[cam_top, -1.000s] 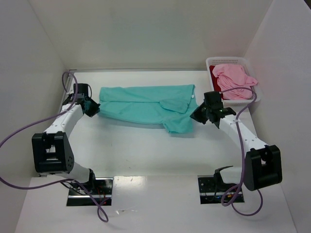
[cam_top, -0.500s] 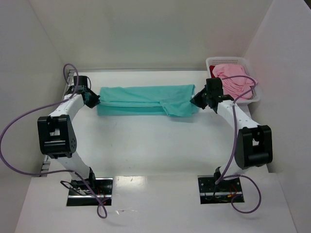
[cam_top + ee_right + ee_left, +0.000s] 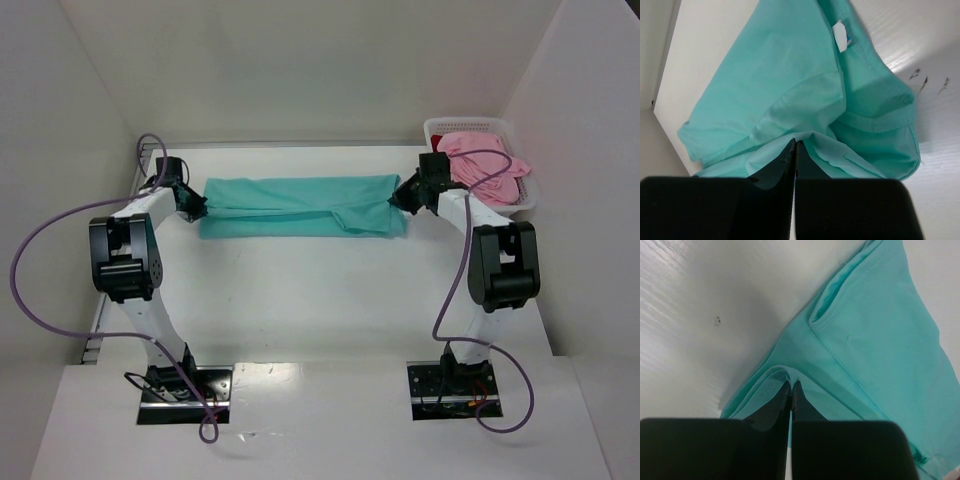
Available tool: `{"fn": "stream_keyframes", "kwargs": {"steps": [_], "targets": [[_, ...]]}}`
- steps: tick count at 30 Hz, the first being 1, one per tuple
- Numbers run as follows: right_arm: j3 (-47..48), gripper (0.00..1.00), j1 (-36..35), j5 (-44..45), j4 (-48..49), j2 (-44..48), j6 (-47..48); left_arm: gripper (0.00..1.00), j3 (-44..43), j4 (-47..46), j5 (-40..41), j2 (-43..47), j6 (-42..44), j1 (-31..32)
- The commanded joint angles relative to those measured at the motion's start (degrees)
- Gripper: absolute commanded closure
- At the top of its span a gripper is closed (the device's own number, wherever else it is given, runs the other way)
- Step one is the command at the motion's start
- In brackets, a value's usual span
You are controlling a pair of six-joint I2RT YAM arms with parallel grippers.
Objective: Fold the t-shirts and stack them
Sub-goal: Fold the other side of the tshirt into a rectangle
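Across white worktop [image 3: 300,300] between white walls [image 3: 300,70]: pinched shut in left fingers [image 3: 771,412], one end of teal t-shirt [image 3: 290,205], folded band stretched taut; other end pinched in right fingers [image 3: 772,167]; far right, pink t-shirt [image 3: 485,165] heaped in basket [image 3: 466,122]

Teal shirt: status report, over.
Left tool shut on teal shirt, left end; right tool shut on right end. Shirt stretched between them, folded lengthwise. Basket with pink shirt close beside right tool.
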State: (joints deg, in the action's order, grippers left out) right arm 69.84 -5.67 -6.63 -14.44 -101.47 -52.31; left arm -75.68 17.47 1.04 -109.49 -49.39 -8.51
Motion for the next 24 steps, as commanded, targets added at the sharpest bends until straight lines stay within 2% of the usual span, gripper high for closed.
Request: {"fn": "stream_keyframes", "kwargs": {"steps": [1,10,24], "targets": [[4.15,1.00,0.49,-0.05,3.98,-2.15,1.34,1.00,-3.07,-2.53,-0.16,-1.24,1.57,-0.72],[5.83,1.00,0.49,-1.10,5.82,-5.92,1.34,1.00,-8.43,-2.53,-1.30,-4.23,4.83,-1.24],[10.84,1.00,0.49,-2.24,5.82,-10.85,2.39,0.95,-11.15,-3.06,-2.18,-8.98,6.41,-1.24]]}}
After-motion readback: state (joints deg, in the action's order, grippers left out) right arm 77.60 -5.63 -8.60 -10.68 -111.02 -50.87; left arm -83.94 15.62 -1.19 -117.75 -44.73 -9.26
